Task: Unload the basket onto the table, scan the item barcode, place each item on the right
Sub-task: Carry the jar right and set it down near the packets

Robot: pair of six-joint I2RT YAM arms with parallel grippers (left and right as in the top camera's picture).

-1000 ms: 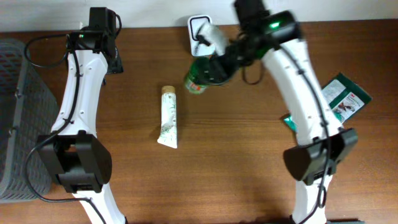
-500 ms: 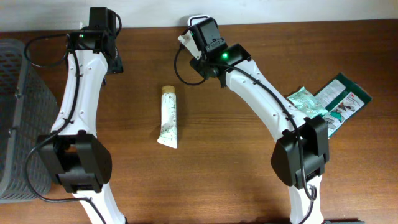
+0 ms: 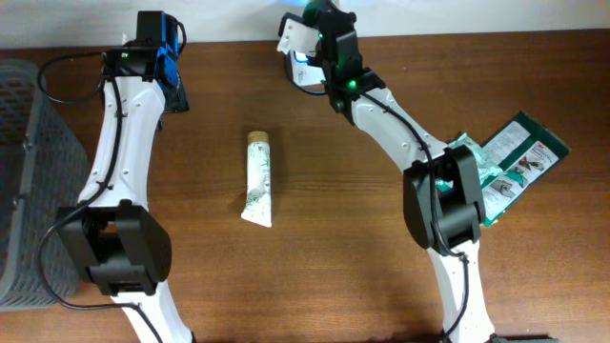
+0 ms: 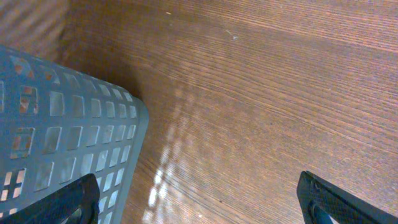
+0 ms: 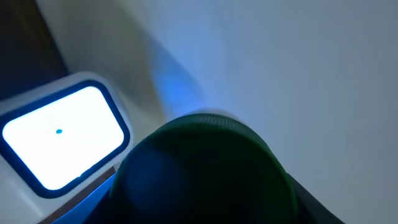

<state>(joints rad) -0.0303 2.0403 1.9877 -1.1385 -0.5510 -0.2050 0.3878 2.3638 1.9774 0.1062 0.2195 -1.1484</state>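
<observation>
**Hazards.** The green bottle (image 5: 205, 168) is carried by the right fingers (image 3: 322, 24) at the far edge of the desk (image 3: 362, 248), just beside the lit scanner (image 3: 297, 43). The fingers themselves are only partly seen in the right wrist view. A closed grip on the bottle is inferred because the bottle hangs clear of the desk, directly in front of that camera.

- No barcode can be made out on the visible side of the bottle. A failed read is to be expected if the label is turned away from the scanner window (image 5: 62, 134).
- In the wrist view the bottle sits beside the window rather than squarely before it. A miss may result unless it is brought across.
- The bottle is round and smooth. It is judged liable to rotate or slide in the grip if the wrist is turned sharply.
- The wall and the scanner housing are both close. Contact is possible on any further advance, and the scanner could be pushed out of place.

**Arm pose.** The right arm (image 3: 400, 133) is stretched from its base at the near edge diagonally to the far edge. Its elbow is held above the packets (image 3: 519, 152). The left arm (image 3: 119, 143) is extended along the left side, near the grey basket (image 4: 56, 124). The left fingers (image 4: 68, 202) are spread wide above bare wood, with nothing between them. A tube (image 3: 257, 179) lies untouched between the two arms.
</observation>
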